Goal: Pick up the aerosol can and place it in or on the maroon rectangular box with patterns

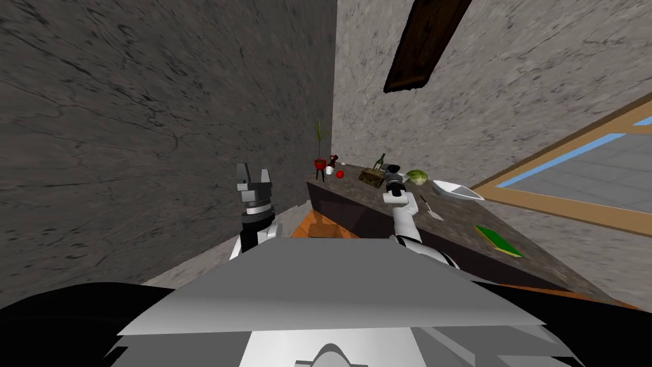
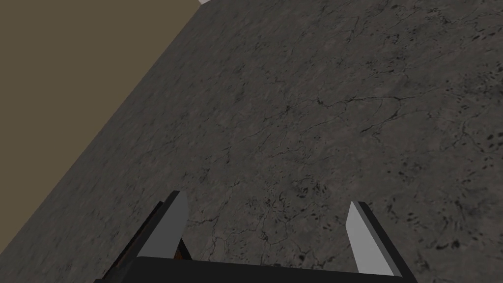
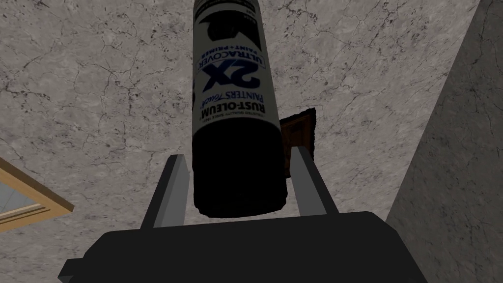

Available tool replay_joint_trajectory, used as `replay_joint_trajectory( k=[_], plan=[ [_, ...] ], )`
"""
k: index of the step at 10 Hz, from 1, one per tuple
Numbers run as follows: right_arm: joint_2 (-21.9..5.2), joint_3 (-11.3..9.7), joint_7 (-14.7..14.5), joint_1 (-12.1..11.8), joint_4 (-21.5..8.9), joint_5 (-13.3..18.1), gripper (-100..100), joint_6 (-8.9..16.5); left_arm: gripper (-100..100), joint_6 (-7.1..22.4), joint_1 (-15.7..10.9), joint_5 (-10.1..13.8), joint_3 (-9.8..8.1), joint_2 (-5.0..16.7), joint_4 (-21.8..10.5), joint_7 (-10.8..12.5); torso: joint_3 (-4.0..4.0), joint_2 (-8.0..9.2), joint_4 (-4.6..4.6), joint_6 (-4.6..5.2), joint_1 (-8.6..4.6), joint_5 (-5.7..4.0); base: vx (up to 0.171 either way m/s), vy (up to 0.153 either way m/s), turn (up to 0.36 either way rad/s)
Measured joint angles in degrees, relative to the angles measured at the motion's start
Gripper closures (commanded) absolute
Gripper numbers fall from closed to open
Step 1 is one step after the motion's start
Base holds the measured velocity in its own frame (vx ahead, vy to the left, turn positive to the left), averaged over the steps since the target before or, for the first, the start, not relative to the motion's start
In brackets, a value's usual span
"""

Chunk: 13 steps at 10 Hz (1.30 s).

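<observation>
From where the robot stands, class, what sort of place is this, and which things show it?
Likely a kitchen corner: a long dark stone-look counter carries a green bottle, a cabbage-like vegetable and a potted plant, between grey marbled walls. The right pincer holds an aerosol can.

The aerosol can [image 3: 231,98] bears the words Rust-Oleum, Painter's Touch, 2X Ultra Cover, Paint + Primer.

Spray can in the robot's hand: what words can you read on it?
"RUST-OLEUM": on the spray can
"PAINTERS Touch": same can
"2X": same can
"ULTRACOVER": same can
"PAINT+PRIMER": same can
Tiny line beside the brand name: too small to read.
</observation>
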<state>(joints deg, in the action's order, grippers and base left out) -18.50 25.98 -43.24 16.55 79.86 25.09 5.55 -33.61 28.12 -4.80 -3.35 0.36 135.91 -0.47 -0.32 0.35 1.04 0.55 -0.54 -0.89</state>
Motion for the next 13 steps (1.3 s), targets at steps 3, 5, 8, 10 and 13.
replay_joint_trajectory(
  k=[3,5,8,10,13],
  plan=[
    [-3.2,1.1,-0.7,3.4,-3.1,1.6,100,1.1,0,0.0,0.0,0.0,0.00,0.0,0.0,0.0,-0.03,-0.06,0.00,-0.02,0.15,0.10,0.101,-0.091,0.194],
    [-5.9,1.7,-1.2,5.9,-5.6,2.7,100,1.6,0,0.0,0.0,0.0,0.00,0.0,0.0,0.0,0.05,0.06,-0.04,-0.01,0.28,0.16,0.085,-0.085,0.184],
    [-8.8,2.7,-2.4,9.3,-8.9,4.9,100,2.1,0,0.0,0.0,0.0,0.00,0.0,0.0,0.0,0.07,0.08,-0.07,0.02,0.35,0.21,0.088,-0.089,0.146],
    [-11.1,2.5,-3.1,10.9,-9.9,5.7,100,3.2,0,0.0,0.0,0.0,0.00,0.0,0.0,0.0,0.15,0.17,-0.13,0.02,0.50,0.27,0.078,-0.063,0.122],
    [-13.0,3.1,-4.0,13.0,-12.1,7.1,-100,3.1,0,0.0,0.0,0.0,0.00,0.0,0.0,0.0,0.26,0.37,-0.17,0.06,0.68,0.28,0.044,-0.037,0.061]
  ],
)
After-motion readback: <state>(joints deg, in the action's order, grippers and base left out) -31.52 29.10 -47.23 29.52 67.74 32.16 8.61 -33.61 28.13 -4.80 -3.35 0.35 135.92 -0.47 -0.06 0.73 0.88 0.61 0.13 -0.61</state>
